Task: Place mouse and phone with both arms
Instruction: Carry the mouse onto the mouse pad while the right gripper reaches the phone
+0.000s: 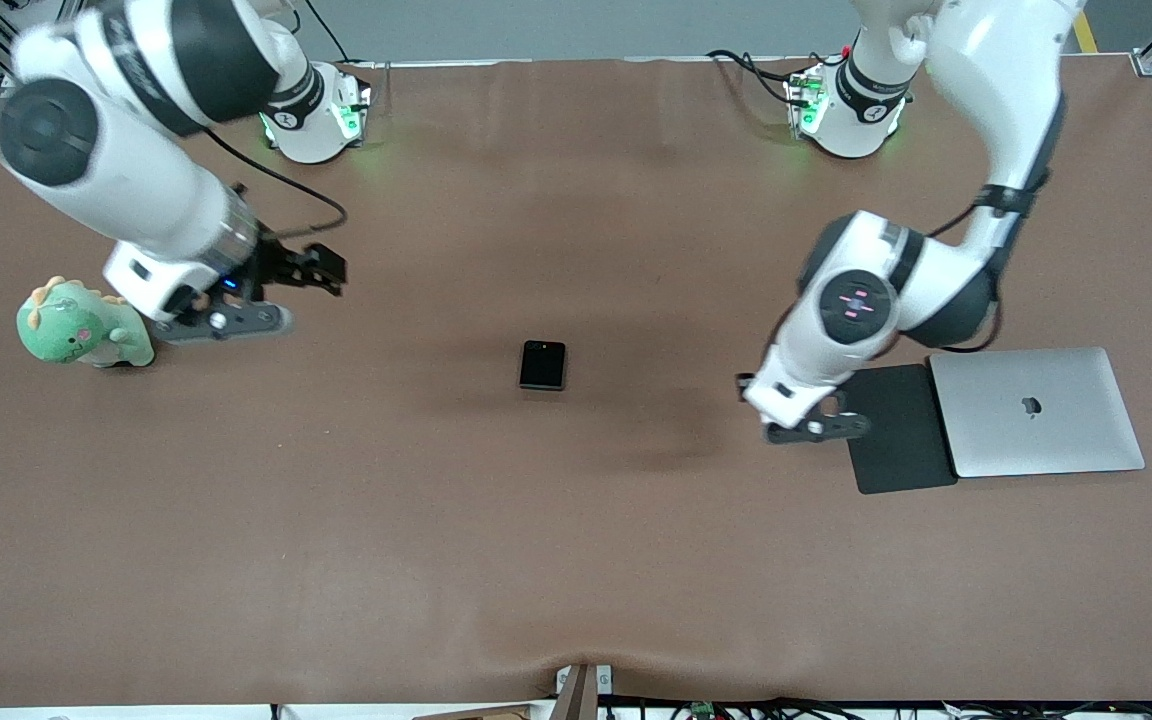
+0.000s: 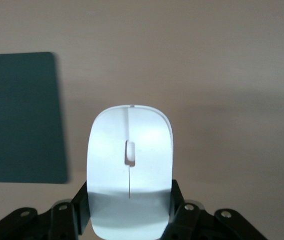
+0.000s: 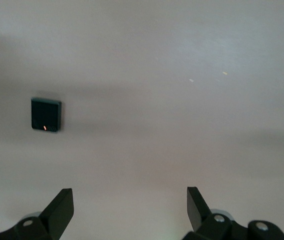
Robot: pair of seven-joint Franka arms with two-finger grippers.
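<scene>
My left gripper [image 1: 786, 410] hangs over the table just beside the matte black pad [image 1: 898, 430]. In the left wrist view it [image 2: 129, 200] is shut on the white mouse [image 2: 130, 150], one finger on each side. The mouse is hidden under the hand in the front view. The small black phone [image 1: 543, 365] lies flat near the table's middle and shows small in the right wrist view [image 3: 46, 114]. My right gripper [image 1: 329, 270] is open and empty [image 3: 129, 196], up over the table near the right arm's end, well away from the phone.
A closed silver laptop [image 1: 1036, 410] lies against the black pad [image 2: 21, 117] at the left arm's end. A green plush dinosaur [image 1: 81, 325] sits at the right arm's end, beside the right hand. The brown table [image 1: 436, 540] is bare nearer the camera.
</scene>
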